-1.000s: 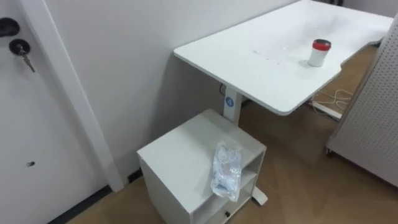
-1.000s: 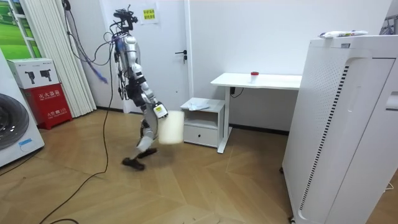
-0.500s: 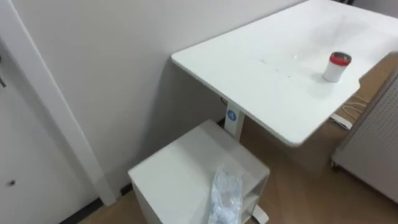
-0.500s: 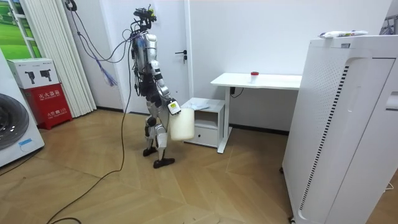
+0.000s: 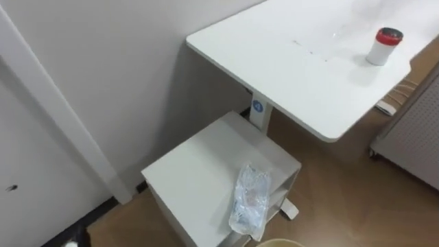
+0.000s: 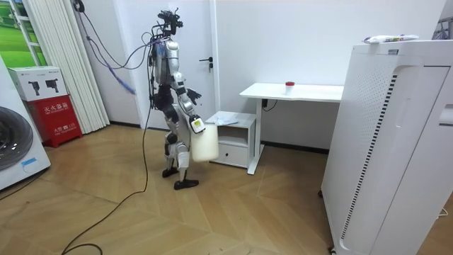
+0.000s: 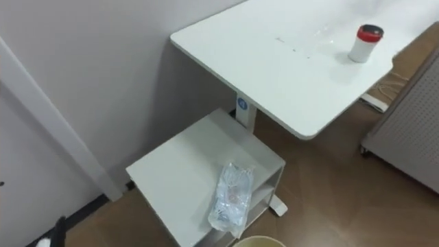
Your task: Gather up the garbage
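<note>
Left eye view: A white tabletop (image 5: 295, 75) occupies the 1 to 2 o'clock part of the view. A small white jar with a red lid (image 5: 384, 46) stands upright on it near its 2 o'clock end, with nothing beside it. A low white cabinet (image 5: 199, 171) stands on the wood floor at 6 o'clock, below the tabletop's near corner and beside its support leg. The garbage, a crumpled clear plastic bag (image 5: 250, 199), lies on the cabinet top at its 4 o'clock edge. Its lower end overhangs the open shelf front. The curved rim of a cream bin (image 5: 280, 243) shows at the bottom edge, at 5 o'clock from the bag and apart from it. A white perforated panel (image 5: 411, 144) stands at 3 o'clock.

Right eye view: The arrangement is the same. The bag lies untouched on the cabinet top, and the bin rim is below it at 6 o'clock.

Room view: The robot stands upright on the wood floor at 9 o'clock from the cabinet, facing it. Its right hand (image 6: 197, 126) is at the top of the bin, which hangs beside its thigh. The grip cannot be told at this range. Its left hand (image 6: 192, 93) is held forward at chest height, apart from everything, and its state likewise cannot be told. A tall white appliance (image 6: 396, 142) stands at 3 o'clock.
</note>
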Robot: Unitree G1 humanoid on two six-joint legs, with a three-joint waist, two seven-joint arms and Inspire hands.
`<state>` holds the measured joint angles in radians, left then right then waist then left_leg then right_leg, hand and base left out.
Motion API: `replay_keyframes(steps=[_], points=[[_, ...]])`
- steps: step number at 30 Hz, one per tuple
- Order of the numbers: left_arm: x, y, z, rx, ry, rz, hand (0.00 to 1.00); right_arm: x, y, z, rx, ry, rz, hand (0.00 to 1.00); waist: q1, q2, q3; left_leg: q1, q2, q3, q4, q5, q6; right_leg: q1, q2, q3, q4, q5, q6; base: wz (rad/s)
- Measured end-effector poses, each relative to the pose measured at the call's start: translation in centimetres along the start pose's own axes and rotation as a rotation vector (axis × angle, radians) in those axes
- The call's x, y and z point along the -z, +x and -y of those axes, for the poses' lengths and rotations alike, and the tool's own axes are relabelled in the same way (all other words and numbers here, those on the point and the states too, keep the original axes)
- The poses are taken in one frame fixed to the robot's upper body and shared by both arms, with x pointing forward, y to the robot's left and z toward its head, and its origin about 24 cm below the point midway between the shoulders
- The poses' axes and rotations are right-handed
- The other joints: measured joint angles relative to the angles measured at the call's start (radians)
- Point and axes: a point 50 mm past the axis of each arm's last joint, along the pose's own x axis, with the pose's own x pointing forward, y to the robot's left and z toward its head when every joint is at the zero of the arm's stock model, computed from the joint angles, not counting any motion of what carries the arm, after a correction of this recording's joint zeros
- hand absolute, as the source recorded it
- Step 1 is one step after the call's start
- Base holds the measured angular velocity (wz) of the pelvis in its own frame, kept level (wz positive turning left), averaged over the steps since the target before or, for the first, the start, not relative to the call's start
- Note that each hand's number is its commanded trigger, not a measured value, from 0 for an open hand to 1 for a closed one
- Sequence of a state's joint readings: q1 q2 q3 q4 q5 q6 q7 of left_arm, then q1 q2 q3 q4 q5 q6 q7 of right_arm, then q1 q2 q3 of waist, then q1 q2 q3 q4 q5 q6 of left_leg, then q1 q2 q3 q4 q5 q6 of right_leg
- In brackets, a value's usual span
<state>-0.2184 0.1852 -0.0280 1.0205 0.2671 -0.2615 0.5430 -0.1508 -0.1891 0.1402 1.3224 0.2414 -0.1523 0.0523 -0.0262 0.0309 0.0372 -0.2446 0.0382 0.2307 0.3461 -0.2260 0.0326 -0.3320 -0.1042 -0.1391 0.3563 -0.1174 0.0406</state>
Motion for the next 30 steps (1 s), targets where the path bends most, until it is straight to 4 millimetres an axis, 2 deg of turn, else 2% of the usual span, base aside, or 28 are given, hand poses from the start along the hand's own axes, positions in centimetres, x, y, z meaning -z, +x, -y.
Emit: replay_keyframes(steps=[2, 3, 5, 8, 10, 13, 14, 17, 21, 23, 26, 30], points=[[-2.3, 1.1, -0.2, -0.049, -0.032, 0.072, 0.0, -0.7, 0.1, -0.1, 0.011, -0.003, 0.022, 1.0, -0.007, 0.001, 0.0051, -0.06, 0.001, 0.01, 0.039, -0.004, 0.004, -0.072, -0.011, -0.002, 0.051, -0.002, -0.01, -0.15], [-2.8, 1.3, -0.2, -0.055, -0.038, 0.086, 0.0, -1.0, 0.2, -0.1, 0.013, -0.002, 0.03, 1.0, -0.015, 0.002, 0.0063, -0.078, 0.001, 0.009, 0.052, -0.007, 0.006, -0.089, -0.014, -0.002, 0.064, -0.002, -0.011, 0.0], [-4.5, 2.1, -0.5, -0.079, -0.056, 0.131, 0.0, -2.1, 0.3, 0.1, 0.024, -0.002, 0.071, 1.0, -0.037, 0.003, 0.0145, -0.143, 0.011, 0.01, 0.108, -0.02, 0.01, -0.147, -0.015, 0.0, 0.105, -0.002, -0.018, -0.03], [-5.6, 2.4, -0.8, -0.114, -0.063, 0.177, 0.0, -3.0, 0.4, 0.3, 0.033, -0.015, 0.11, 1.0, -0.055, 0.008, 0.0261, -0.206, 0.036, 0.02, 0.169, -0.034, 0.013, -0.196, -0.003, 0.001, 0.114, 0.006, -0.029, -0.15], [-5.9, 2.6, -1.0, -0.13, -0.062, 0.2, 0.0, -3.4, 0.4, 0.2, 0.04, -0.015, 0.129, 1.0, -0.066, 0.009, 0.0282, -0.245, 0.051, 0.023, 0.204, -0.04, 0.011, -0.228, 0.006, 0.001, 0.124, 0.014, -0.036, -0.16], [-7.3, 3.0, -1.3, -0.159, -0.068, 0.24, 0.0, -4.3, 0.4, 0.1, 0.044, -0.025, 0.167, 1.0, -0.083, 0.009, 0.0316, -0.308, 0.059, 0.02, 0.258, -0.052, 0.009, -0.289, 0.01, 0.0, 0.162, 0.013, -0.043, -0.07], [-8.0, 3.3, -1.4, -0.171, -0.083, 0.255, 0.0, -4.7, 0.4, 0.2, 0.049, -0.033, 0.187, 1.0, -0.087, 0.015, 0.0354, -0.335, 0.071, 0.016, 0.279, -0.056, 0.009, -0.305, 0.017, -0.001, 0.165, 0.015, -0.045, -0.08], [-9.7, 4.0, -2.1, -0.214, -0.103, 0.294, 0.0, -5.5, 0.4, 0.1, 0.052, -0.01, 0.227, 1.0, -0.108, 0.024, 0.0409, -0.393, 0.083, 0.01, 0.315, -0.061, 0.011, -0.353, 0.02, -0.012, 0.184, 0.016, -0.051, 0.03], [-11.7, 4.7, -2.9, -0.249, -0.105, 0.352, 0.0, -6.2, 0.3, 0.1, 0.052, 0.016, 0.258, 1.0, -0.122, 0.029, 0.0453, -0.447, 0.091, 0.01, 0.36, -0.077, 0.011, -0.408, 0.022, -0.007, 0.224, 0.009, -0.057, -0.05], [-12.8, 4.9, -3.1, -0.255, -0.107, 0.383, 0.0, -6.6, 0.2, 0.1, 0.048, 0.001, 0.273, 1.0, -0.141, 0.03, 0.0461, -0.475, 0.09, 0.01, 0.378, -0.083, 0.012, -0.44, 0.019, -0.002, 0.252, 0.001, -0.055, 0.0], [-13.7, 5.0, -3.0, -0.247, -0.103, 0.413, 0.0, -6.6, 0.2, 0.0, 0.044, 0.007, 0.274, 1.0, -0.158, 0.03, 0.0465, -0.489, 0.095, 0.013, 0.385, -0.086, 0.013, -0.457, 0.018, 0.002, 0.267, -0.003, -0.056, -0.01], [-14.1, 5.1, -3.1, -0.25, -0.106, 0.422, 0.0, -6.7, 0.3, -0.2, 0.034, 0.026, 0.274, 1.0, -0.16, 0.029, 0.0472, -0.504, 0.113, 0.018, 0.411, -0.103, 0.008, -0.475, 0.031, 0.008, 0.276, -0.01, -0.06, -0.11]])
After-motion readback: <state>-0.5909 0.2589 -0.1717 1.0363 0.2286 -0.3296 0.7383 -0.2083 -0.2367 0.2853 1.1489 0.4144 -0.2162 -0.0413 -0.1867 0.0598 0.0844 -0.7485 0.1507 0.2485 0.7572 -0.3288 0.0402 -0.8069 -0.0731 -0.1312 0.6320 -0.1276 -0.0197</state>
